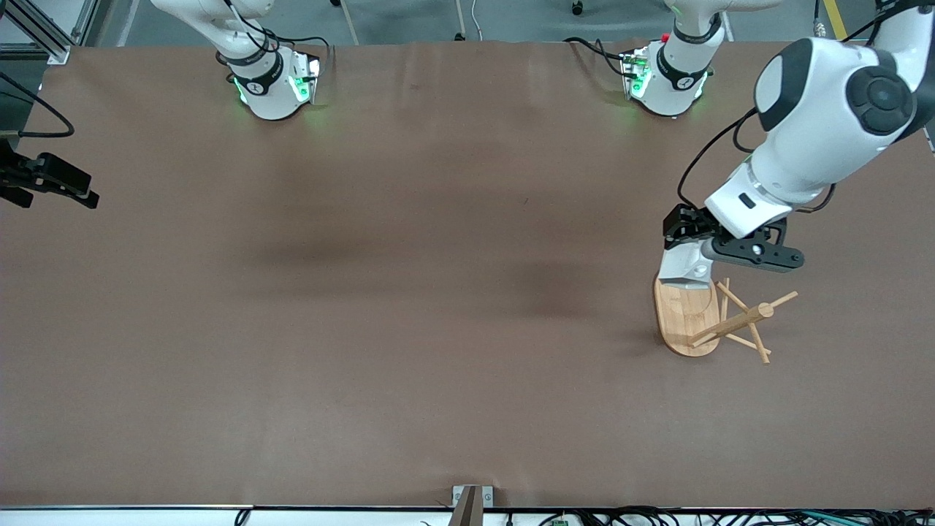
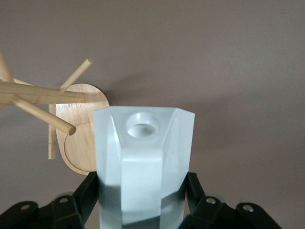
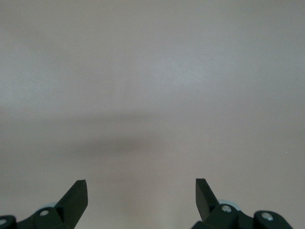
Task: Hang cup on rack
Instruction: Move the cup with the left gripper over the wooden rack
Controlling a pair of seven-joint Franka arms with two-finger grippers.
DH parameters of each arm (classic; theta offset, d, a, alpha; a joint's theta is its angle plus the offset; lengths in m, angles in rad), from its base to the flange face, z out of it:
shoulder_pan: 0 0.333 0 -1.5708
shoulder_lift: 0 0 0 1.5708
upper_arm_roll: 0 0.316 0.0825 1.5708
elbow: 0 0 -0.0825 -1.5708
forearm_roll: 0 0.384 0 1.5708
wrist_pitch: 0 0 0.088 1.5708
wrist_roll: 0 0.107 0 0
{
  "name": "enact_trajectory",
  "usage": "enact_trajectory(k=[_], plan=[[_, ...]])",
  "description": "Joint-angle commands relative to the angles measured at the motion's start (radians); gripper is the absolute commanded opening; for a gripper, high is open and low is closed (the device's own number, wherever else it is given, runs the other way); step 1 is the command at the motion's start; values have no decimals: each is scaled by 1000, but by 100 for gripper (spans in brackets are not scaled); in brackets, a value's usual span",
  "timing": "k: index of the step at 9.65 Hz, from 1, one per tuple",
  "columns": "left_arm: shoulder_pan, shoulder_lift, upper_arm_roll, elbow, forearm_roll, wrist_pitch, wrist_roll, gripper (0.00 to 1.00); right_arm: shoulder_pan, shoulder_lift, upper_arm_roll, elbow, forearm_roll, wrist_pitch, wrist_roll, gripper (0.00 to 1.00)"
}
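Note:
The white faceted cup (image 1: 685,266) hangs well above the table with my left gripper (image 1: 689,252) shut on its body. It is over the edge of the rack's oval base that lies toward the robots' bases. In the left wrist view the cup (image 2: 143,162) fills the middle, its blocky handle with the round hole facing the camera, black fingers (image 2: 86,193) pressed on both sides. The bamboo rack (image 1: 730,325) stands upright at the left arm's end of the table, its post and thin pegs (image 2: 43,94) beside the cup. My right gripper (image 3: 141,191) waits open with nothing between its fingers, at the right arm's end (image 1: 82,191).
The brown table top (image 1: 409,292) spreads between the two arms. Both arm bases (image 1: 274,88) stand along the edge away from the front camera. A small bracket (image 1: 471,500) sits at the table's near edge, with cables along it.

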Motion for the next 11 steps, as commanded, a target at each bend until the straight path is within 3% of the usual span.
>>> enact_trajectory(k=[1, 5, 11], plan=[[-46, -30, 82, -117, -45, 56, 159, 1, -16, -27, 13, -18, -15, 3, 5, 100], [-58, -9, 154, -177, -130, 132, 420, 1, 10, -36, -65, -20, -5, -15, -77, 100], [-60, 43, 165, -112, -165, 137, 503, 1, 7, -52, -64, -15, -3, -14, -64, 100]])
